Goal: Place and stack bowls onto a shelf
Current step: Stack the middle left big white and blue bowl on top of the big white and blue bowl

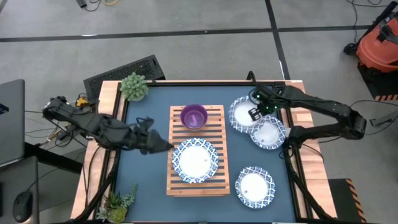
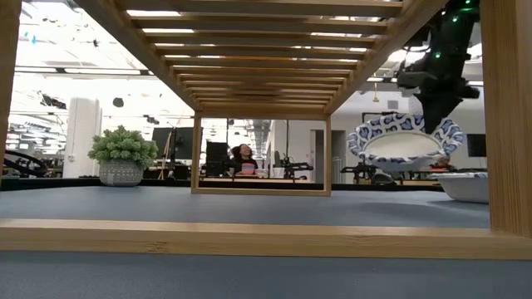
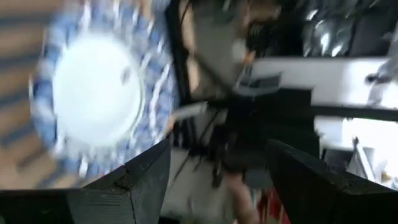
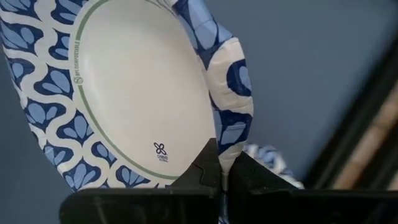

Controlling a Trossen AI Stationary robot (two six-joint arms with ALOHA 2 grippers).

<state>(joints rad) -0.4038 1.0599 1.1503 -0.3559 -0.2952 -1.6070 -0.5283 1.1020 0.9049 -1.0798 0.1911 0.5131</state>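
High view, left gripper (image 1: 163, 144): hovering at the left edge of the shelf (image 1: 198, 186), just beside the dish on it; fingers spread, gripping nothing.
Shelf: lying mid-table, carrying the purple bowl (image 1: 194, 116) at its far end and a white dish (image 1: 195, 160) nearer the front.
Right gripper (image 1: 254, 113): reaching in right of the shelf, pinching the rim of a lifted dish (image 1: 242, 114), fingers closed on it.
Low view: that dish is hanging tilted above the tabletop.
Second dish (image 1: 268, 132): sitting just right of the held one.
Third dish (image 1: 254, 186): resting near the front right.
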